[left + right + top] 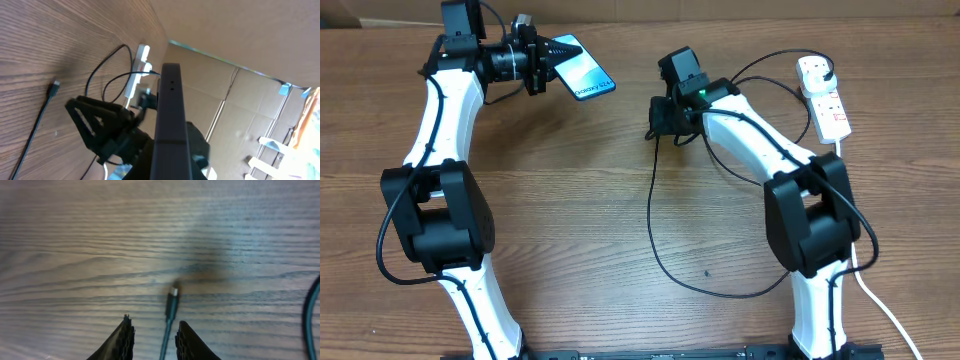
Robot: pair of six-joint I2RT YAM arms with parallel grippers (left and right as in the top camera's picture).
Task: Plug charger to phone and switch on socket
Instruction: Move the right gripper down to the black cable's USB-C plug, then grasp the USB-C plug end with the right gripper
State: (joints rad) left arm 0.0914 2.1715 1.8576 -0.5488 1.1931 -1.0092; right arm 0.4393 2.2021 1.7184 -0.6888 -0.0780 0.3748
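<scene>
1. The charger (pixel 170 311), a thin round black cable, lay on the wood-grain table (pixel 75 255). Its small metal tip (pixel 174 291) pointed away from your right gripper (pixel 155 342).
2. That gripper hovered above the charger just behind the tip, its ribbed jaws narrow but not clamped.
3. Your left gripper (pixel 556 52) pinched the slim, glossy phone (pixel 583 73) by one end, tilted, well left of the charger.
4. The white oblong socket (pixel 823 95) sat far right.
</scene>
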